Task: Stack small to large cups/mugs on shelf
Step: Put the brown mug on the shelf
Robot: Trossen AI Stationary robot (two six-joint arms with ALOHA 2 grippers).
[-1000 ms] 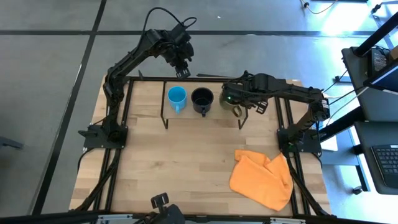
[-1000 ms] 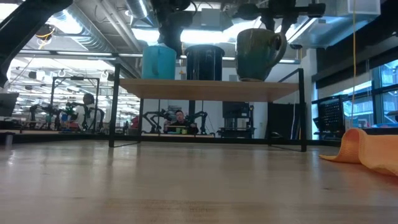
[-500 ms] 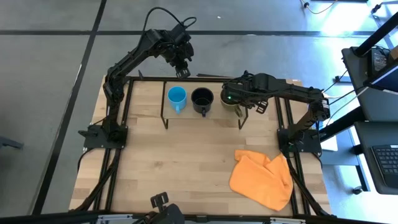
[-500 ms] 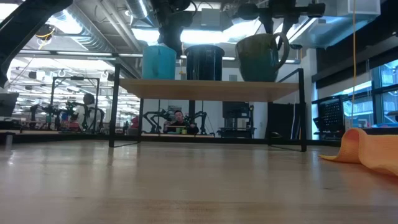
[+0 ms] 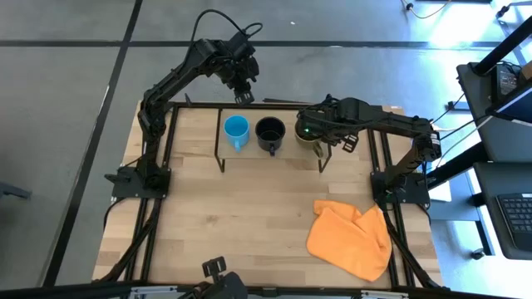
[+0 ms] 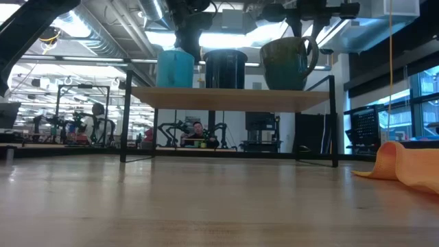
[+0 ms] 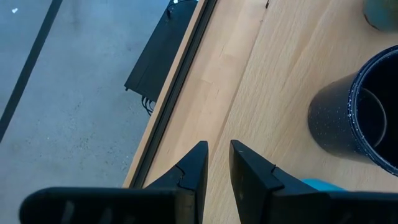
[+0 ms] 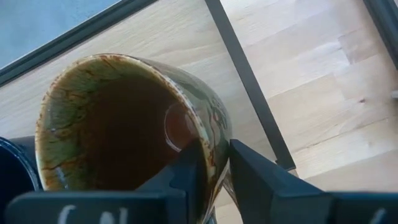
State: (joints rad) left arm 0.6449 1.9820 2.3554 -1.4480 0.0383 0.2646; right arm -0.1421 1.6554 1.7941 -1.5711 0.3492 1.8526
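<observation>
One camera looks straight down; another sits at tabletop level; both share the shelf (image 5: 270,145) (image 6: 230,98).

We see a crumpled orange cloth (image 5: 351,238) lying on the near right part of the wooden surface (image 5: 241,216). Far behind, a person (image 6: 197,128) sits among other equipment.

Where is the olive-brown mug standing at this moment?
In the high view, the olive-brown mug sits at the right end of the shelf, beside the black mug, with the right gripper straddling its rim.
</observation>
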